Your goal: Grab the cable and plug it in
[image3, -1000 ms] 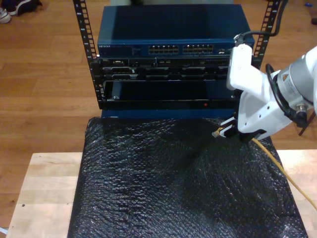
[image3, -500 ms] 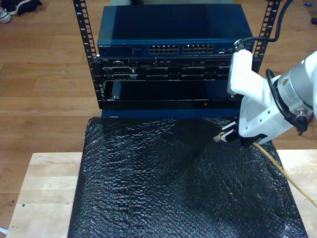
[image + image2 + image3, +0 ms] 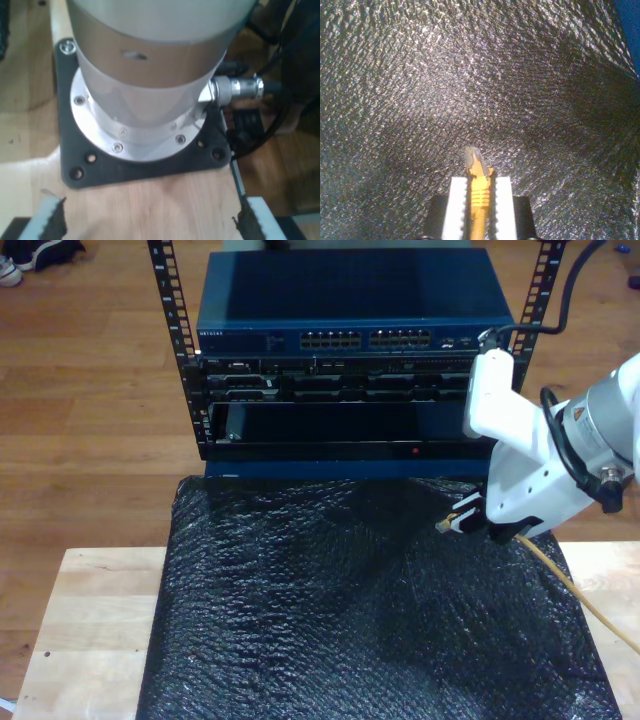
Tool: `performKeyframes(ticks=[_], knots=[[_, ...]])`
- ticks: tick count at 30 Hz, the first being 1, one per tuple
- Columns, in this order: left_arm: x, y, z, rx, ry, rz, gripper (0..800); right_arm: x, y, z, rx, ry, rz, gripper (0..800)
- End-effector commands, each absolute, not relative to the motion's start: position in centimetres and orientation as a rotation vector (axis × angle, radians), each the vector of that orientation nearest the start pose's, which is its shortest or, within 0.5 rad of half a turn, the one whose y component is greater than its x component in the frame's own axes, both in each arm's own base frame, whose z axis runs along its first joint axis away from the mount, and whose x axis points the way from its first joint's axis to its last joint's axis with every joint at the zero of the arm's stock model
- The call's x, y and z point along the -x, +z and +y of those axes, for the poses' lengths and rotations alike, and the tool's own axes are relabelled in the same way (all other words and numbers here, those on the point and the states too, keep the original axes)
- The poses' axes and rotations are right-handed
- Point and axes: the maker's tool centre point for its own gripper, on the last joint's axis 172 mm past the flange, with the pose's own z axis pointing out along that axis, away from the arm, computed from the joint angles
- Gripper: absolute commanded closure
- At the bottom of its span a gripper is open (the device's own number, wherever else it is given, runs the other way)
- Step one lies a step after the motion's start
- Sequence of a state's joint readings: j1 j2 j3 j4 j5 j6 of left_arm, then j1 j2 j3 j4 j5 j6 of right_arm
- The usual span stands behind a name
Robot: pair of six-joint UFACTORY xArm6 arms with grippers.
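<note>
The yellow-orange cable (image 3: 479, 192) sits clamped between the white pads (image 3: 455, 205) of my second gripper (image 3: 479, 197), which is shut on it. Its clear plug (image 3: 474, 159) sticks out past the fingertips over the black mat. In the exterior view this gripper (image 3: 460, 522) hangs at the right, well above the mat, with the plug (image 3: 443, 526) pointing toward the exterior view's left, below the blue network switch (image 3: 350, 310) and its row of ports (image 3: 365, 339). The cable (image 3: 575, 590) trails off to the lower right. My first gripper (image 3: 150, 225) is open and holds nothing.
A black textured mat (image 3: 340, 610) covers the wooden table (image 3: 90, 620). The switch sits in a black rack (image 3: 180, 350) with more units below it. The first wrist view looks at an arm's silver base (image 3: 145, 75) on a black mounting plate (image 3: 80, 170).
My second gripper, still holding the cable, has drifted slightly to the exterior view's right and lower in the picture. The plug moved with it.
</note>
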State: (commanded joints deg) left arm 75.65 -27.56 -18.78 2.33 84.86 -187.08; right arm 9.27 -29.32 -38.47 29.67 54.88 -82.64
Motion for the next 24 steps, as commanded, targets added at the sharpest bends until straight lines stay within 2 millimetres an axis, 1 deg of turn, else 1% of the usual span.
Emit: performKeyframes(ticks=[6,11,13,15,19,24], knots=[[-1.7,10.3,11.1,-1.634,0.457,-1.955,1,-37.7,25.8,15.1,2.214,-0.645,-1.772,799],[-1.2,8.6,11.1,-1.646,0.460,-1.990,1,-37.7,25.8,15.1,2.214,-0.645,-1.772,799],[-1.2,8.2,11.6,-1.674,0.448,-2.001,1,-37.7,25.9,15.1,2.214,-0.647,-1.772,799],[-1.1,7.9,11.9,-1.691,0.445,-2.003,1,-37.7,25.8,15.1,2.214,-0.645,-1.772,799],[-1.1,7.4,11.6,-1.675,0.458,-2.030,1,-37.7,25.9,15.0,2.215,-0.647,-1.771,799],[-1.0,7.2,11.8,-1.685,0.463,-2.038,1,-37.7,26.1,15.0,2.216,-0.656,-1.770,799]])
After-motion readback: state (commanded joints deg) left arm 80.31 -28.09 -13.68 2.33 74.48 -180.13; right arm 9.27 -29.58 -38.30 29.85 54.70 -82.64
